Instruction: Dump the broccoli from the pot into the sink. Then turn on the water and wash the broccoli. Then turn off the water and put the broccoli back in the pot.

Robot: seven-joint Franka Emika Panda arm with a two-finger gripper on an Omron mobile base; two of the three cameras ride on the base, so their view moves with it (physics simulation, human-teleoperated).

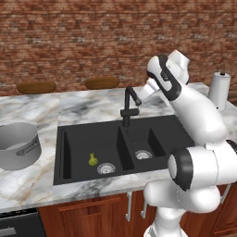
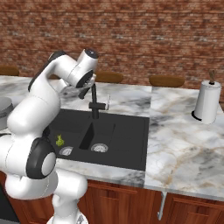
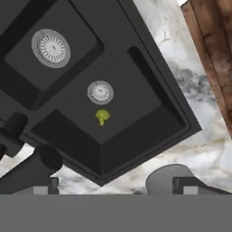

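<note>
Two basins are making up the black sink (image 1: 157, 127), which is sitting in a grey-veined marble counter (image 2: 183, 144) before a red brick wall (image 1: 69, 37). We are seeing the broccoli (image 1: 93, 159) lying in the larger basin just beside its drain, the pot (image 1: 18, 146) standing on the counter apart from the sink, and the gripper (image 3: 116, 190) hanging spread above the faucet (image 1: 129, 104), pinching nothing.

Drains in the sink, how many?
2. One drain in the larger left basin, beside the broccoli; the other drain in the smaller right basin of the sink. None looks hidden.
</note>
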